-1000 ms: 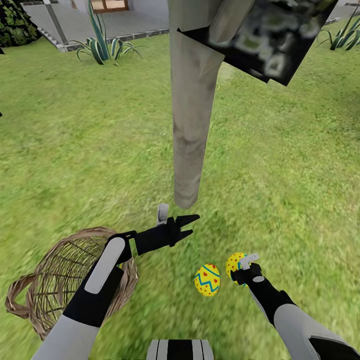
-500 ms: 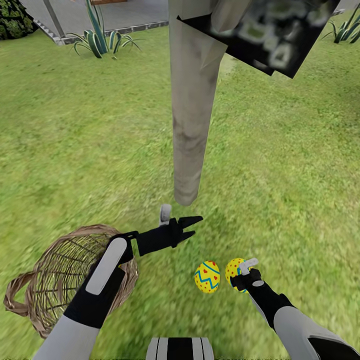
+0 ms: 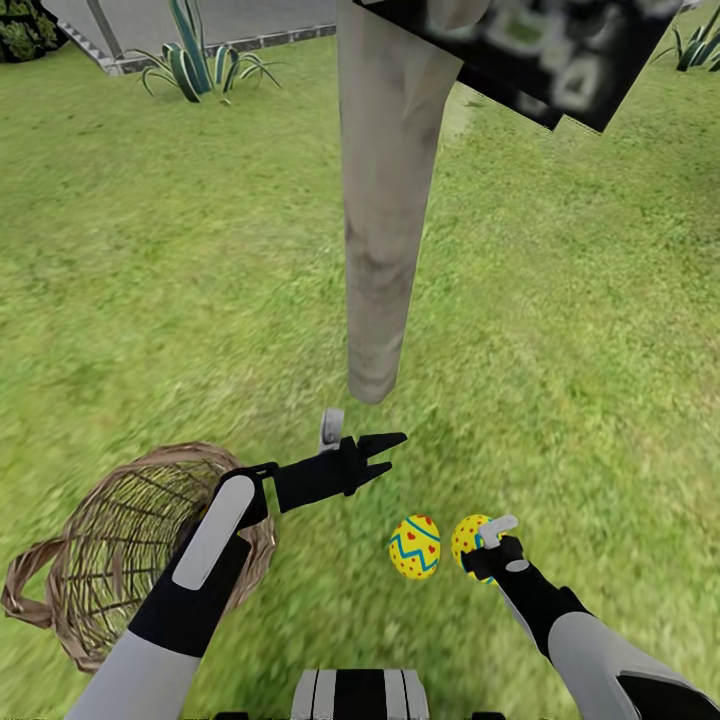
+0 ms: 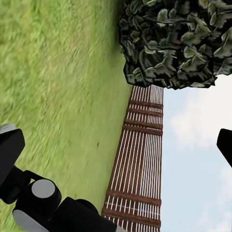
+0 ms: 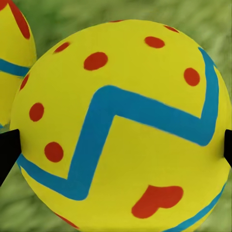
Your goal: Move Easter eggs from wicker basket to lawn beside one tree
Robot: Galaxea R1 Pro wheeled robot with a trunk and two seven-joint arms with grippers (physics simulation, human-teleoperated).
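Observation:
Two yellow Easter eggs with red marks and blue zigzags lie low on the lawn (image 3: 560,330) just in front of the pale tree trunk (image 3: 378,250). One egg (image 3: 415,547) rests free on the grass. My right gripper (image 3: 480,541) is shut on the other egg (image 3: 462,535), which sits between the fingertips (image 5: 6,150) in the right wrist view as a big egg (image 5: 121,130). The wicker basket (image 3: 90,560) stands at the lower left, partly hidden by my left arm. My left gripper (image 3: 390,452) hangs open over the grass near the trunk's foot.
Dark foliage (image 3: 560,50) hangs at the upper right. Spiky plants (image 3: 195,65) and grey paving (image 3: 260,18) lie far back. The left wrist view looks past the open left gripper (image 4: 116,147) to a wooden fence (image 4: 140,164) and a dark tree crown (image 4: 174,43).
My right gripper has sunk a little with its egg, down beside the free egg. The head view has tilted slightly. The left arm has held still.

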